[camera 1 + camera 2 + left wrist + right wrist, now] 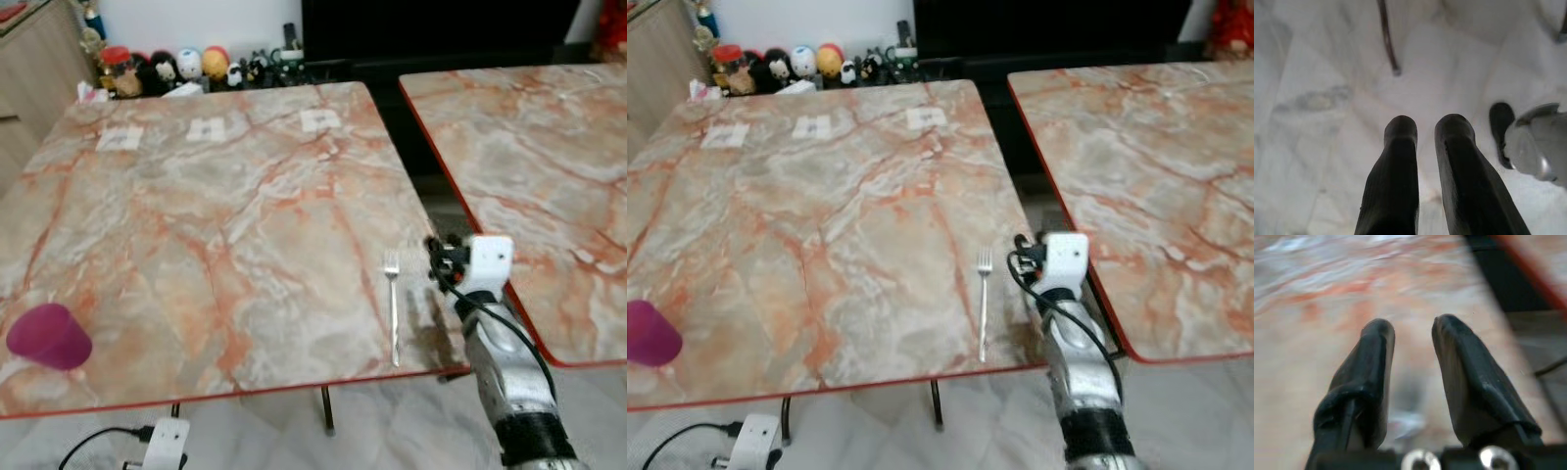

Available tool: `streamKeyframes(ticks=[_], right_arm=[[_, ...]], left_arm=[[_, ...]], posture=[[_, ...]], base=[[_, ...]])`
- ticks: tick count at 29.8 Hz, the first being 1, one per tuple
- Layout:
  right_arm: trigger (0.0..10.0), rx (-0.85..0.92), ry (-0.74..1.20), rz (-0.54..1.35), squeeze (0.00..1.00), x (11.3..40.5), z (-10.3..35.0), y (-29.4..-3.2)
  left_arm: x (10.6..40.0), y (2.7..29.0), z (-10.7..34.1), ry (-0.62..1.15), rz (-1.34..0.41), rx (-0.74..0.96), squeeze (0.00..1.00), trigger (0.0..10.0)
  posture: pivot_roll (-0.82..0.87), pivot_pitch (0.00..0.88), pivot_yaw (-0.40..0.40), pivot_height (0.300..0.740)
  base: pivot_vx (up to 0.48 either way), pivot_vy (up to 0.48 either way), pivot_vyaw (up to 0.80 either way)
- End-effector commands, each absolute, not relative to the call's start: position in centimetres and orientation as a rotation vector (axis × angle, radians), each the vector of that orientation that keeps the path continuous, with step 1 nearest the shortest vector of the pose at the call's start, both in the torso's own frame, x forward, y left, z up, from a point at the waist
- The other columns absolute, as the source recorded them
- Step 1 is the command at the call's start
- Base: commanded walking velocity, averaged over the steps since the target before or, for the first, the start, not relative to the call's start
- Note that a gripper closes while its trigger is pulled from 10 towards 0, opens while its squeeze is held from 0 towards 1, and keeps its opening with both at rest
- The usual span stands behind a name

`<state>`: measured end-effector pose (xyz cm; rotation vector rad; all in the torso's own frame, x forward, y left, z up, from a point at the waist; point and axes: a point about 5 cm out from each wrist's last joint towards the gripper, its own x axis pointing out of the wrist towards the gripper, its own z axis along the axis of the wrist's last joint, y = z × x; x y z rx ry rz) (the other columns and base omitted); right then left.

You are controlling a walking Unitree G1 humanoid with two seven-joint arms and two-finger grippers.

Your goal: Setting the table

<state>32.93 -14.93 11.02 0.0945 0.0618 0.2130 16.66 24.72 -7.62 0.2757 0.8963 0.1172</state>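
A silver fork (393, 304) lies on the marble table (245, 206) near its front right corner, tines pointing away from me. A magenta cup (49, 336) lies on its side at the front left. My right gripper (1413, 333) hovers low over the table's right edge, just right of the fork's tines, open with nothing between its fingers. In the head views its white wrist block (487, 259) covers most of the fingers. My left gripper (1426, 127) hangs idle over the pale floor, its fingers close together and holding nothing.
A second marble table (529, 147) stands to the right across a narrow gap. Three paper slips (206, 128) lie along the far edge. Small toy figures (176, 69) line the back wall. The white device with a cable (167, 441) above the floor is my left arm's wrist block.
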Motion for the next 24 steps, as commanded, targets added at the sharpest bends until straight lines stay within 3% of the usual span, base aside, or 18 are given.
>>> streamKeyframes(ticks=[1,5,6,7,8,9,11,12,13,14,15,24], right_arm=[[10.0,0.107,0.063,0.242,0.0,32.4,11.1,-15.3],[10.0,0.108,0.061,0.303,0.0,31.8,11.6,-15.1],[10.0,0.098,0.062,0.294,0.11,31.5,11.7,-15.2],[10.0,0.098,0.062,0.294,0.11,31.5,11.7,-15.2],[10.0,0.101,0.06,0.283,0.75,31.4,11.9,-15.3],[10.0,0.111,0.061,0.235,1.0,31.0,12.3,-15.4],[10.0,0.113,0.083,0.168,1.0,30.6,12.5,-15.5],[10.0,0.103,0.098,0.159,0.91,30.3,12.5,-15.3],[10.0,0.102,0.118,0.159,0.14,30.0,12.5,-15.1],[10.0,0.103,0.13,0.163,0.14,29.8,12.4,-15.0],[10.0,0.121,0.163,0.167,0.0,29.6,12.1,-14.7],[10.0,0.196,0.332,0.184,0.0,29.5,10.4,-14.3]], left_arm=[[16.1,24.9,-7.8,0.919,0.128,0.274,0.0,10.0],[16.0,24.9,-7.9,0.922,0.127,0.277,0.0,10.0],[16.0,24.9,-7.9,0.924,0.127,0.278,0.0,10.0],[16.0,24.9,-7.9,0.924,0.127,0.278,0.0,10.0],[16.0,25.0,-7.9,0.924,0.127,0.278,0.0,10.0],[16.0,25.0,-7.9,0.926,0.127,0.28,0.0,10.0],[16.0,25.1,-7.9,0.928,0.125,0.283,0.0,10.0],[16.0,25.1,-7.9,0.929,0.124,0.284,0.0,10.0],[16.0,25.1,-7.9,0.929,0.123,0.285,0.0,10.0],[16.0,25.1,-7.9,0.929,0.122,0.286,0.0,10.0],[16.1,25.1,-7.8,0.929,0.122,0.286,0.0,10.0],[16.2,24.9,-7.8,0.928,0.117,0.286,0.0,10.0]], posture=[[-0.06,0.102,0.04,0.74],[-0.07,0.103,0.041,0.74],[-0.07,0.105,0.041,0.74],[-0.07,0.105,0.041,0.74],[-0.07,0.105,0.04,0.74],[-0.07,0.108,0.042,0.74],[-0.07,0.107,0.042,0.74],[-0.07,0.11,0.044,0.74],[-0.07,0.11,0.044,0.74],[-0.07,0.11,0.044,0.74],[-0.08,0.109,0.044,0.74],[-0.08,0.104,0.036,0.74]], base=[[0.0,0.0,0.0],[0.0,0.0,0.0],[0.0,0.0,0.0],[0.0,0.0,0.0],[0.0,0.0,0.0],[0.0,0.0,0.0],[0.0,0.0,0.0],[0.0,0.0,0.0],[0.0,0.0,0.0],[0.0,0.0,0.0],[0.0,0.0,0.0],[0.0,0.0,0.0]])
